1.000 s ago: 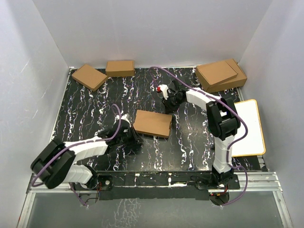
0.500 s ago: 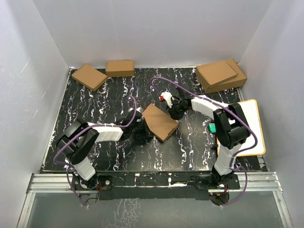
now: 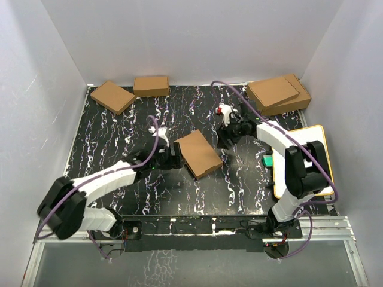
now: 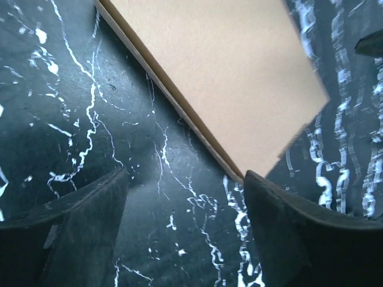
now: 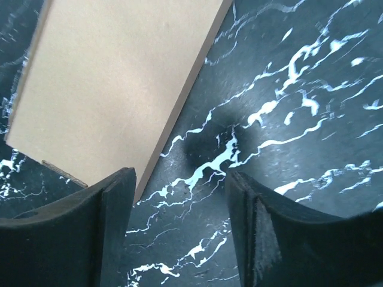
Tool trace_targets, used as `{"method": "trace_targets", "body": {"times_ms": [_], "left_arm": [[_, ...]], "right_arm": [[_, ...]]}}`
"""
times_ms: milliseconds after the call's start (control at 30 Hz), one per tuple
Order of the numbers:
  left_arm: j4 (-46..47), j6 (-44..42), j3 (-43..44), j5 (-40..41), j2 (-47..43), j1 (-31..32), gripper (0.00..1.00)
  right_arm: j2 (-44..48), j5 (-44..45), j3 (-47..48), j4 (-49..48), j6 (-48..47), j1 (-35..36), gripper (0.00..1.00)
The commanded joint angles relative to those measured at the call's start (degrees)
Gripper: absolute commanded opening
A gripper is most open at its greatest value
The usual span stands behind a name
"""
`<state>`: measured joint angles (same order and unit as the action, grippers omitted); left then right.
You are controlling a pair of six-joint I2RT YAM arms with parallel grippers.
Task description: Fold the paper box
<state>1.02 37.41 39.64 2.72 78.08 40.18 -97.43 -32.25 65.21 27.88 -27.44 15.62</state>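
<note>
The paper box (image 3: 200,153) lies flat and closed on the black marbled table (image 3: 119,137), turned diagonally. My left gripper (image 3: 177,155) stands open just off its left edge. In the left wrist view the box (image 4: 227,78) fills the top, and only table shows between the fingers of that gripper (image 4: 185,176). My right gripper (image 3: 224,142) hangs open by the box's right corner. In the right wrist view the box (image 5: 119,78) sits at the upper left, its edge beside the left finger (image 5: 108,227), and the gripper (image 5: 179,176) holds nothing.
Two small brown boxes (image 3: 112,97) (image 3: 151,85) lie at the back left. Two larger stacked boxes (image 3: 278,94) sit at the back right. A white board with an orange rim (image 3: 314,149) lies at the right edge. White walls enclose the table.
Both grippers have gone from shut to open and drawn slightly back from the box. The box has turned from crosswise to diagonal. The right wrist has moved up and to the right.
</note>
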Motion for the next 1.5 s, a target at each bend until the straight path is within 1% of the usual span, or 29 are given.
{"method": "trace_targets", "body": {"times_ms": [0,33,67,100,167,233,300,367,500,633,767,900,1033,1133,1467], "left_arm": [[2.58,-2.41,-5.45,2.27,-10.51,-0.88,0.88],[8.35,-1.28,-7.49,0.41,-12.25,-1.27,0.96],[13.90,0.31,-9.85,-2.04,-13.41,-1.91,0.97],[20.02,2.97,-12.03,-5.38,-13.96,-2.74,0.97],[30.44,9.87,-15.64,-11.00,-12.51,-4.77,0.97],[35.09,15.61,-16.47,-15.41,-8.75,-6.42,0.97],[36.11,18.16,-15.60,-17.86,-4.29,-6.86,0.97],[36.49,19.85,-15.34,-18.21,-1.81,-6.85,0.97],[38.59,22.71,-16.01,-17.29,2.33,-6.86,0.97],[37.63,24.14,-15.07,-16.65,6.73,-6.84,0.97],[37.03,24.55,-14.46,-15.78,9.04,-6.84,0.97],[36.24,24.32,-14.05,-14.68,10.03,-6.83,0.97],[35.99,24.96,-13.43,-14.24,11.60,-6.80,0.97],[36.67,25.89,-13.10,-14.28,13.06,-6.81,0.97],[41.62,30.88,-10.86,-15.01,17.79,-5.51,0.97]], "right_arm": [[4.91,-13.64,-1.15,-9.48,8.88,-4.05,0.71],[4.40,-17.77,-1.67,-11.18,11.48,-4.81,0.72],[3.05,-22.09,-2.10,-12.53,13.80,-5.10,0.73],[1.62,-24.31,-2.52,-13.84,16.05,-5.23,0.73],[-1.43,-26.33,-3.05,-16.09,20.05,-5.45,0.73],[-4.51,-25.24,-2.56,-17.03,23.39,-5.50,0.73],[-6.03,-23.37,-1.77,-16.29,24.30,-5.66,0.72],[-6.80,-22.49,-2.02,-16.69,25.56,-6.14,0.71],[-9.36,-22.62,-3.03,-18.08,28.15,-6.73,0.64],[-12.08,-23.38,-2.55,-17.26,28.61,-6.83,0.50],[-13.74,-24.94,-2.71,-17.16,29.51,-6.96,0.38],[-14.84,-25.38,-2.81,-16.98,29.83,-7.52,0.29],[-15.55,-23.43,-3.27,-16.90,30.38,-8.82,0.22],[-16.39,-22.92,-3.68,-16.49,30.76,-10.25,0.19],[-18.67,-22.74,-3.51,-15.29,30.69,-10.52,0.18]]}}
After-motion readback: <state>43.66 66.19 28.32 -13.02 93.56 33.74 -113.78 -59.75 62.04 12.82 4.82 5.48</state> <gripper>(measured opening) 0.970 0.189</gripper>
